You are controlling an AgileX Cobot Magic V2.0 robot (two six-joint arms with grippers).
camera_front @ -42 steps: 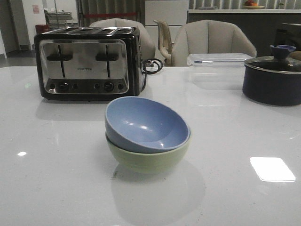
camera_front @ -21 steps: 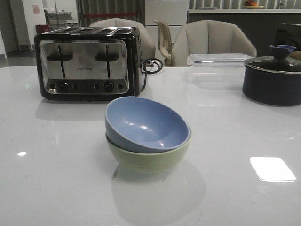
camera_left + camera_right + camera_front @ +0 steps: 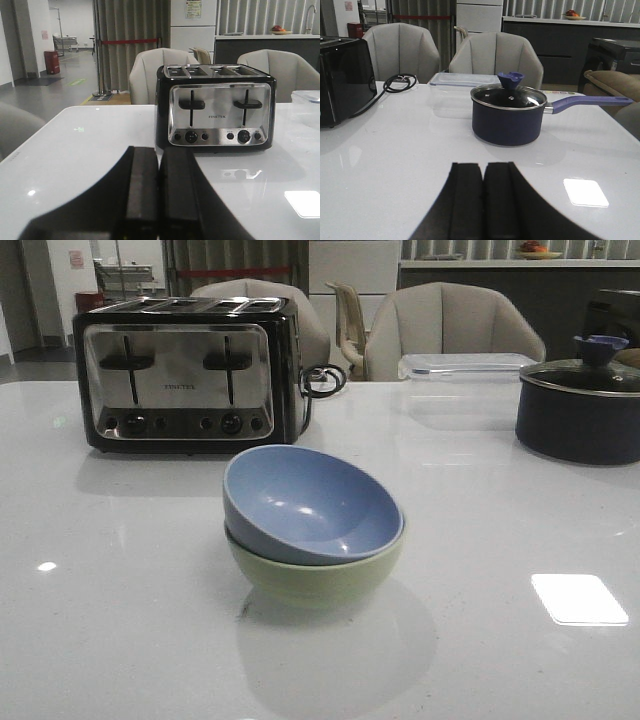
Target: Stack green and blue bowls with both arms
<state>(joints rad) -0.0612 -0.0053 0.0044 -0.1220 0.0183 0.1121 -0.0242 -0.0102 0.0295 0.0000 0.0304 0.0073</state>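
In the front view the dusty blue bowl [image 3: 310, 502] sits tilted inside the pale green bowl [image 3: 320, 582] at the middle of the white table [image 3: 120, 620]. Neither arm shows in the front view. My left gripper [image 3: 159, 152] is shut and empty, facing the toaster [image 3: 216, 113]. My right gripper [image 3: 483, 167] is shut and empty, facing the dark pot [image 3: 509, 115]. The bowls do not show in either wrist view.
A black and silver toaster [image 3: 185, 372] stands behind the bowls at the left, its cord [image 3: 322, 380] curled beside it. A dark lidded pot [image 3: 580, 405] stands at the far right, a clear plastic box [image 3: 462, 367] behind it. Chairs [image 3: 450, 328] line the far edge.
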